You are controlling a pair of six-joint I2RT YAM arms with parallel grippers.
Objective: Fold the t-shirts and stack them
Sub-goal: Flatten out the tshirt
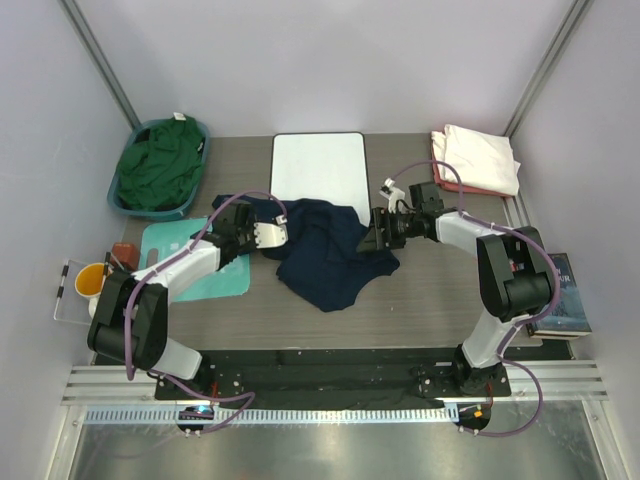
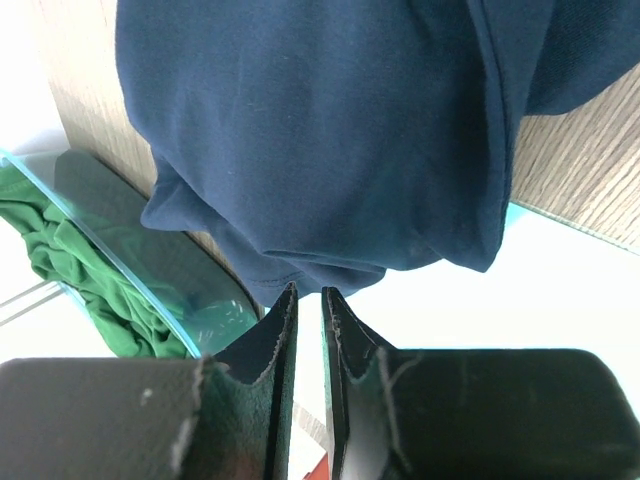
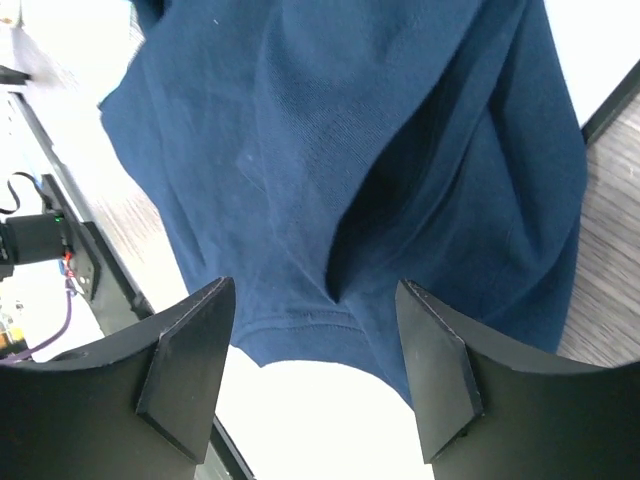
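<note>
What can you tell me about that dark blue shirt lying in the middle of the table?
The navy t-shirt looks like soft knit cloth with stitched hems. It is unfolded and rumpled into loose creases. It lies on the wood-look table, and its far edge reaches the white board. The left hand, nearly closed, meets its left hem; whether it pinches the cloth is unclear. The open right hand sits at its right edge.

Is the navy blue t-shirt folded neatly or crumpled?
Crumpled: the navy t-shirt lies in a wrinkled, irregular heap on the table, with uneven edges and no flat folded shape.
</note>
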